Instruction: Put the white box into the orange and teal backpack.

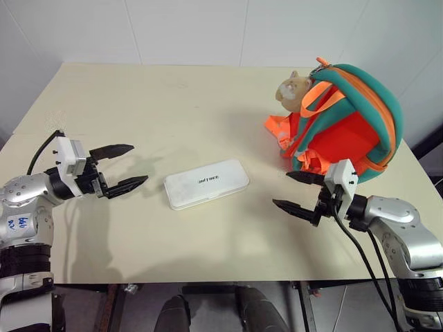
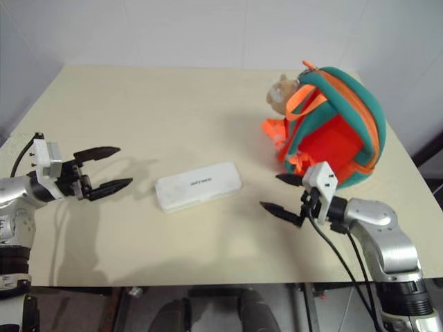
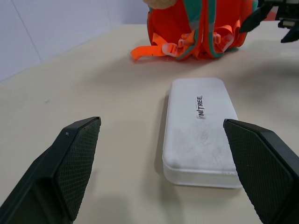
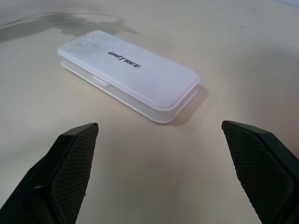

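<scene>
Beige tabletop (image 1: 208, 104): the white box (image 1: 206, 184) lies flat mid-table, between the wide-open, empty left gripper (image 1: 119, 168) and right gripper (image 1: 299, 191). Head views show the whole orange and teal backpack (image 1: 342, 121) near the right edge; the left wrist view catches just its base and straps.

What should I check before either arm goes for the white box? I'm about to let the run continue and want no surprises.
1. Left gripper open: ok, fingers wide apart.
2. Right gripper open: ok, fingers wide apart.
3. White box free to grasp: ok, lying flat on the table between both grippers, touched by neither.
4. Box lid closed: ok, as far as the wrist views show.
5. Orange and teal backpack within sight: ok, standing just beyond the right gripper.
6. Backpack opening unzipped and facing the arms: cannot tell.
</scene>
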Action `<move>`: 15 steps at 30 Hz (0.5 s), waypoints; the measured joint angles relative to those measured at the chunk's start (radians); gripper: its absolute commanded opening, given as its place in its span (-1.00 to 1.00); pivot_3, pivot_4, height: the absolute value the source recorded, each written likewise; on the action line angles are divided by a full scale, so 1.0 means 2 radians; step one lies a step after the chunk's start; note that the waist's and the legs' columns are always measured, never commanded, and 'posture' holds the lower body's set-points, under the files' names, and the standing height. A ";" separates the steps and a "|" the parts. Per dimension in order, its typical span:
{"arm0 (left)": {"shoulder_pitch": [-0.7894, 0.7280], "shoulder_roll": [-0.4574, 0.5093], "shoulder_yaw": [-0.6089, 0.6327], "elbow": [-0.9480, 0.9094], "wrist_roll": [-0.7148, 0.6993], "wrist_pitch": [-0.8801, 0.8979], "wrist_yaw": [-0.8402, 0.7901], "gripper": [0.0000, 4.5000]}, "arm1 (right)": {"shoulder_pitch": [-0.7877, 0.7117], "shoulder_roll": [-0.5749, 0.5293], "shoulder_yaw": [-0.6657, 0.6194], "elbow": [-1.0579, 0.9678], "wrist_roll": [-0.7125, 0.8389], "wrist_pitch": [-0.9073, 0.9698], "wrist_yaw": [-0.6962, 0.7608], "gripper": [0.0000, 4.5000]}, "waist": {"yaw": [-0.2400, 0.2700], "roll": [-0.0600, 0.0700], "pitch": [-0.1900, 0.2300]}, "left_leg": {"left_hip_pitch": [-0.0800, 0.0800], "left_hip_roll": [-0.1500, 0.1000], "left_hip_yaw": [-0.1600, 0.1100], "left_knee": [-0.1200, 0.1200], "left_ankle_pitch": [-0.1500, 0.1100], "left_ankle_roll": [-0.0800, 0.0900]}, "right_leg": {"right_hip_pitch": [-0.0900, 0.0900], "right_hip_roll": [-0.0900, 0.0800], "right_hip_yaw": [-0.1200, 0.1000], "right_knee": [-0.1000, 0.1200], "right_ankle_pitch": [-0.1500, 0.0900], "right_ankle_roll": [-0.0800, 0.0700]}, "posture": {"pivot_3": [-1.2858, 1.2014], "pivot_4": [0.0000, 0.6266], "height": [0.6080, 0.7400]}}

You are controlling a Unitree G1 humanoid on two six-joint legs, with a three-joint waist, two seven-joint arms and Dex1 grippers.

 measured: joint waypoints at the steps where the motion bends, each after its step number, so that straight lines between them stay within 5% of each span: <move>1: -0.003 0.000 0.000 0.003 0.000 0.000 0.000 1.00 | 0.000 0.000 0.000 -0.001 0.002 0.000 -0.001 0.99 | 0.000 0.000 0.000 | 0.000 0.000 0.000 0.000 0.000 0.000 | 0.000 0.000 0.000 0.000 0.000 0.000 | 0.03 -0.52 1.00; 12: -0.033 -0.017 -0.006 0.028 0.029 -0.012 0.063 1.00 | -0.032 0.005 0.009 0.001 0.004 0.012 -0.016 0.99 | -0.001 0.000 0.000 | 0.000 0.000 0.000 0.000 0.000 0.000 | 0.000 0.000 0.000 0.000 0.000 0.000 | 0.03 -0.52 1.00; 15: -0.031 -0.019 -0.006 0.022 0.028 0.000 0.073 0.61 | -0.034 0.012 0.016 0.001 -0.016 0.012 -0.040 0.71 | 0.000 0.000 0.000 | 0.000 0.000 0.000 0.000 0.000 0.000 | 0.000 0.000 0.000 0.000 0.000 0.000 | 0.03 -0.52 1.00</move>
